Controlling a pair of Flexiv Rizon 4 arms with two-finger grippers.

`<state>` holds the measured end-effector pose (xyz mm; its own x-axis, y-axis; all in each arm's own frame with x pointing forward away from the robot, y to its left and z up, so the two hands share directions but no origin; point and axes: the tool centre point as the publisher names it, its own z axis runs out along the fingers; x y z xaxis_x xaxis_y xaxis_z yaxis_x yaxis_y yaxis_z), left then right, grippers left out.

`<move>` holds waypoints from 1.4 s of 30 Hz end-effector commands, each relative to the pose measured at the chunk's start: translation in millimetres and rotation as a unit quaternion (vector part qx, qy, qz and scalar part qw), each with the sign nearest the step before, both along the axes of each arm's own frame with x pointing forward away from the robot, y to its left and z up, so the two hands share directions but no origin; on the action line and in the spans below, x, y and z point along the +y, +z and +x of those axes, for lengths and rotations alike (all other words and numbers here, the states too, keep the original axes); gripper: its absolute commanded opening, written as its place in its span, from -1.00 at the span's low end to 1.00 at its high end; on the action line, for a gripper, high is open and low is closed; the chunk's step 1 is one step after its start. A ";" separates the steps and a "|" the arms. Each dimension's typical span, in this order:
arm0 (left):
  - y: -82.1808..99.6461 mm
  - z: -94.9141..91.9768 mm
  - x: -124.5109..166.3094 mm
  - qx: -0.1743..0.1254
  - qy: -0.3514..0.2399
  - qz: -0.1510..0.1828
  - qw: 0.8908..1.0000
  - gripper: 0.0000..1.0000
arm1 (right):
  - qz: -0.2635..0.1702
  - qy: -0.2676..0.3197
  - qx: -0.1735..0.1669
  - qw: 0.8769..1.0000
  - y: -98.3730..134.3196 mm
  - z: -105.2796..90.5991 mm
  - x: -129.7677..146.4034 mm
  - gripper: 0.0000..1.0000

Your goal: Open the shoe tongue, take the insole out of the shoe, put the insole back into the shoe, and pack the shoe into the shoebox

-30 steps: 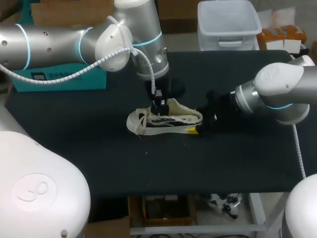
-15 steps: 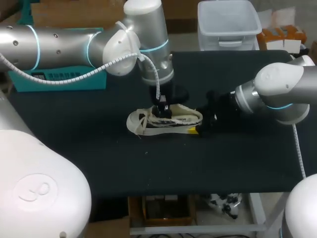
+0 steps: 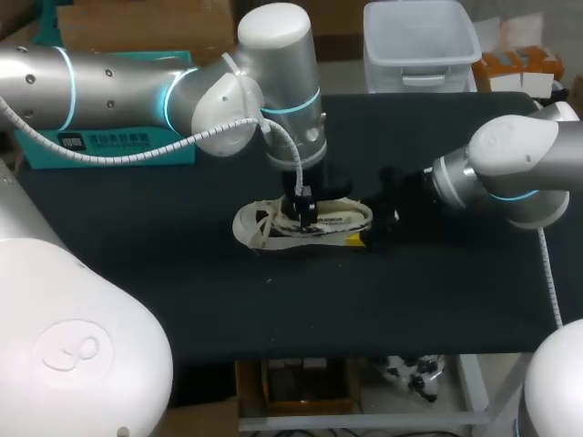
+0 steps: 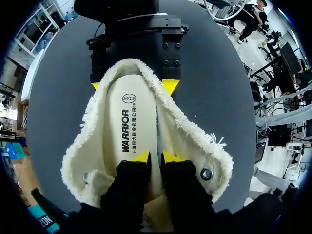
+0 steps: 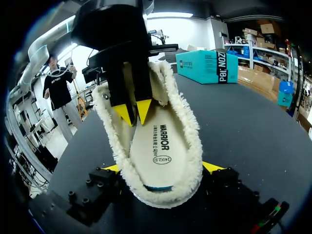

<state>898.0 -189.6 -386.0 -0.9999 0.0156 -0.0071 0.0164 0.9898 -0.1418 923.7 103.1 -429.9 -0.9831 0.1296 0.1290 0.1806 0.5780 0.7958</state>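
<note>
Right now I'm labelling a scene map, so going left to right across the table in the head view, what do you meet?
Teal shoebox → shoe → right gripper, clamped on the shoe's heel.

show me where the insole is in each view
head view: insole in the shoe at mid-table, under the left claw.
left wrist view: insole fills the shoe's opening, just ahead of the claw.
right wrist view: insole in the shoe held by the right claw.
shared landmark: the left claw, down over the insole in every view.
</note>
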 end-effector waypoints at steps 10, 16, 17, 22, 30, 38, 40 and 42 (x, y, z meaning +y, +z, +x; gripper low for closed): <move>-25.6 6.9 9.7 -0.047 0.030 0.013 0.998 -0.69 | 0.002 0.000 0.000 1.000 -6.6 1.1 -1.0 -1.00; -36.9 13.7 7.0 -0.076 0.033 0.017 0.996 -0.63 | 0.002 0.000 0.000 1.000 -6.6 1.1 -1.0 -1.00; -38.7 15.5 6.3 -0.083 0.031 0.017 0.996 -0.62 | 0.002 0.000 0.000 1.000 -6.6 1.1 -1.0 -1.00; -47.9 25.6 3.6 -0.101 0.030 0.013 0.994 -0.61 | 0.002 0.000 0.000 1.000 -6.6 1.1 -1.0 -1.00; -52.6 47.8 -0.4 -0.139 0.035 0.005 0.990 -0.65 | 0.002 0.000 0.000 1.000 -6.6 1.1 -1.0 -1.00; -53.6 68.3 -4.8 -0.178 0.040 -0.005 0.983 -0.68 | 0.002 0.000 0.000 1.000 -6.6 1.1 -1.0 -1.00; -53.8 73.2 -7.0 -0.187 0.038 -0.008 0.982 -0.69 | 0.002 0.000 0.000 1.000 -6.6 1.1 -1.0 -1.00; -54.7 77.0 -9.1 -0.190 0.037 -0.009 0.981 -0.69 | 0.002 0.000 0.000 1.000 -6.6 1.1 -1.0 -1.00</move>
